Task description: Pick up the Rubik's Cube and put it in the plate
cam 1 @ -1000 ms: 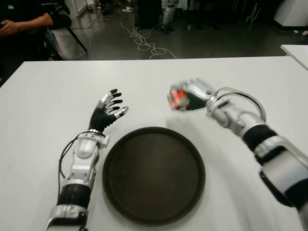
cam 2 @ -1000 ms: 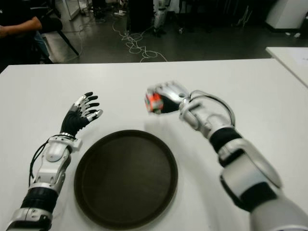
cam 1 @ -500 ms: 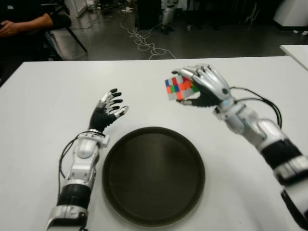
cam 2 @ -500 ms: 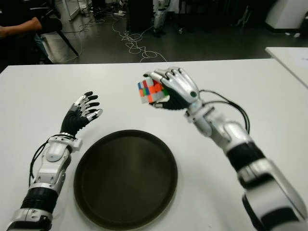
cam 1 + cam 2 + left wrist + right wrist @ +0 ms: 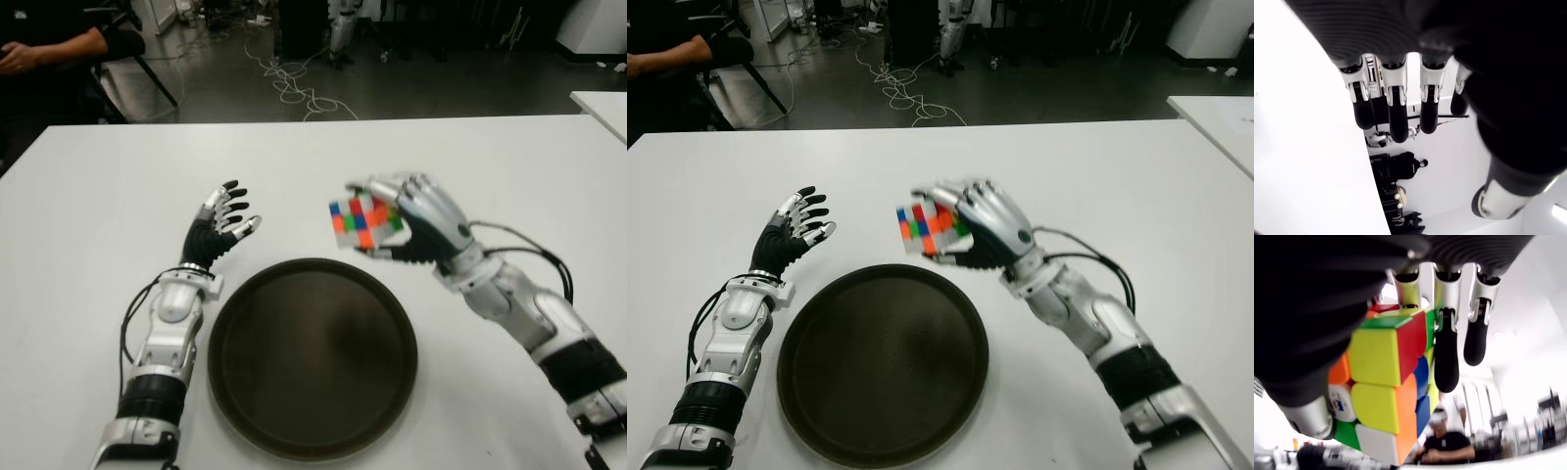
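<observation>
My right hand (image 5: pixel 397 220) is shut on the Rubik's Cube (image 5: pixel 361 221), a many-coloured cube held in the air just above the far right rim of the round dark plate (image 5: pixel 312 354). In the right wrist view the cube (image 5: pixel 1388 384) fills the palm, with fingers (image 5: pixel 1446 357) wrapped over its top. My left hand (image 5: pixel 221 226) shows open to the left of the plate, fingers spread, holding nothing.
The white table (image 5: pixel 88 215) spreads around the plate. A person sits at the far left beyond the table (image 5: pixel 49 44). Cables lie on the dark floor behind (image 5: pixel 294 83). A second white table corner (image 5: pixel 602 103) shows at the far right.
My right hand has carried the cube up and toward me, from above the table behind the plate to the plate's far right rim. The left hand has not moved.
</observation>
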Controlling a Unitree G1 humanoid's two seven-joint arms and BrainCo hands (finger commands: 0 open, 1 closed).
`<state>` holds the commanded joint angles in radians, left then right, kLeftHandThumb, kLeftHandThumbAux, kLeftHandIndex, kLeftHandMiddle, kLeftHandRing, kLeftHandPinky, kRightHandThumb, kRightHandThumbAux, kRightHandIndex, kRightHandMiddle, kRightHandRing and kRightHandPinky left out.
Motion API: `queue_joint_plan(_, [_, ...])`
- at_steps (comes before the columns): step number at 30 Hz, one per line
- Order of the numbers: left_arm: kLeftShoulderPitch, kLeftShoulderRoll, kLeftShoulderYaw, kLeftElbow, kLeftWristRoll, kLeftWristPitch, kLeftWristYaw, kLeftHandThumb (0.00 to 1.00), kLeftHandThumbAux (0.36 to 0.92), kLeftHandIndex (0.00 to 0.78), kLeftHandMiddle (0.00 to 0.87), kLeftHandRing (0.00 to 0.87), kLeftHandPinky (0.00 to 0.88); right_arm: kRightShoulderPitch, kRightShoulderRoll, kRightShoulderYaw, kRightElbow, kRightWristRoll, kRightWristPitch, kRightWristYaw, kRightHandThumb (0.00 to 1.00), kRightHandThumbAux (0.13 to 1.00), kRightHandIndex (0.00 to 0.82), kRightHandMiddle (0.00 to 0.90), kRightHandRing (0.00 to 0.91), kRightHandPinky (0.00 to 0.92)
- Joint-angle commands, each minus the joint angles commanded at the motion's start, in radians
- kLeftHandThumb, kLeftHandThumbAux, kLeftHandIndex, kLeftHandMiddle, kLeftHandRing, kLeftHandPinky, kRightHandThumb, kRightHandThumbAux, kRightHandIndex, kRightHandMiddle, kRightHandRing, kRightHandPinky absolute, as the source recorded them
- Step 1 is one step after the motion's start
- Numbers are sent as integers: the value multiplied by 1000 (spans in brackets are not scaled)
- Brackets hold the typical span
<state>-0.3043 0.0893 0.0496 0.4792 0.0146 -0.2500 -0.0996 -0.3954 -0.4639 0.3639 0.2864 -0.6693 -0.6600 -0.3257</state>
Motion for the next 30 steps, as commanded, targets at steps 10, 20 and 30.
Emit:
queue_joint_plan(10, [5, -1, -3, -6, -2, -9, -8, 99, 738, 94, 175, 183, 192, -58, -15, 23, 57, 239, -101, 320, 836, 691, 396, 585, 714, 742])
queue_joint_plan(20, [10, -8, -1, -14, -12, -10, -8, 105, 739, 97, 181, 183, 184, -79, -26, 60, 32, 688, -8, 855, 840, 683, 424, 568, 732, 737])
queue_joint_plan(30, [13, -13, -2, -27, -10, 0, -1, 111, 743, 100, 182, 184, 185, -82, -16, 19, -20, 876, 175, 1130, 842, 678, 435, 567, 755, 763])
